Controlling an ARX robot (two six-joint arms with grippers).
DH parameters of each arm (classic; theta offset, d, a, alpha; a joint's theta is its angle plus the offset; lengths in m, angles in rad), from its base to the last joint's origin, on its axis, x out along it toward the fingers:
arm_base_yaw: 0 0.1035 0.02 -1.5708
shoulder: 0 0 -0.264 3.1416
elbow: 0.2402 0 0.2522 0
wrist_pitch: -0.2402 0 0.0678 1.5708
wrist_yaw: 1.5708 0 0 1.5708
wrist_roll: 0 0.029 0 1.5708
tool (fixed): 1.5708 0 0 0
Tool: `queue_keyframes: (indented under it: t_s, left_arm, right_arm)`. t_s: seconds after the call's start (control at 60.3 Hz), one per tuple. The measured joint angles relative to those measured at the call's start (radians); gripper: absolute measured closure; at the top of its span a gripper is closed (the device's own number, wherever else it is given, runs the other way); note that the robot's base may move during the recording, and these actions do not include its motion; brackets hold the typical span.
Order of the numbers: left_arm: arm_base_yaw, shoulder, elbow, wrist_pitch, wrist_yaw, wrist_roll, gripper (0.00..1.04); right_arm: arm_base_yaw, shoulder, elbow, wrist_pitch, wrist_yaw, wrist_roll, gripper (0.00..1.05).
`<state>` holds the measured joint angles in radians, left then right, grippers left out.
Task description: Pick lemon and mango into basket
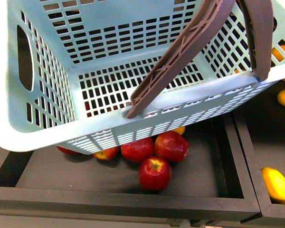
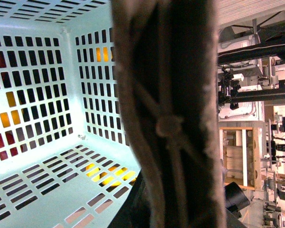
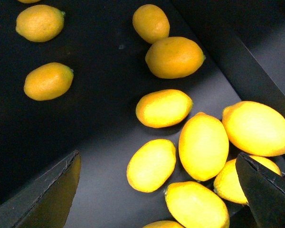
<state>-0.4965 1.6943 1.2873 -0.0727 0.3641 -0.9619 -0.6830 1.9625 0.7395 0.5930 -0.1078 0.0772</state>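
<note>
The light turquoise basket (image 1: 109, 124) hangs tilted over the apple bin and fills the front view; nothing lies inside it. Two brown handles cross its mouth. In the left wrist view one handle (image 2: 171, 95) fills the middle, and my left gripper (image 2: 180, 209) is shut on it, with the basket wall (image 2: 71, 71) behind. My right gripper (image 3: 154, 199) is open just above a heap of lemons. Several lemons lie between the dark fingertips (image 3: 42, 199). Neither arm shows in the front view. The mango is out of view.
Several red apples (image 1: 155, 172) lie in a black bin (image 1: 133, 202) under the basket. A divider (image 1: 244, 156) separates it from the right bin, where more yellow fruit (image 1: 277, 185) lie. The lemons rest on a dark floor (image 3: 99, 118) with a raised wall (image 3: 237, 52).
</note>
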Motion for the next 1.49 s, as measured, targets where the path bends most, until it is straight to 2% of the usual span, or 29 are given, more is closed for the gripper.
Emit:
queue_keyframes:
  t_s: [0.066,0.133,0.182,0.315,0.481,0.83,1.062,1.493]
  left_arm:
    - [0.000,0.000,0.000,0.000,0.000,0.000,1.00]
    - [0.000,0.000,0.000,0.000,0.000,0.000,1.00]
    - [0.001,0.000,0.000,0.000,-0.002,0.000,1.00]
    - [0.001,0.000,0.000,0.000,0.000,0.000,1.00]
    - [0.001,0.000,0.000,0.000,0.001,-0.001,1.00]
    - [0.001,0.000,0.000,0.000,-0.001,0.000,1.00]
    - [0.001,0.000,0.000,0.000,0.002,0.000,1.00]
    - [0.001,0.000,0.000,0.000,-0.001,0.000,1.00]
  right_arm:
    - [-0.003,0.000,0.006,-0.019,-0.021,-0.017,0.09]
    - [-0.009,0.002,0.050,-0.157,-0.116,-0.076,0.09]
    - [-0.010,0.018,0.082,-0.215,-0.148,-0.111,0.09]
    - [0.000,0.153,0.239,-0.266,-0.124,-0.104,0.09]
    - [0.065,0.328,0.440,-0.376,-0.124,0.008,0.09]
    - [0.100,0.496,0.656,-0.497,-0.082,0.184,0.09]
    - [0.095,0.526,0.643,-0.487,-0.031,0.187,0.09]
    - [0.043,0.517,0.558,-0.449,-0.039,0.143,0.09]
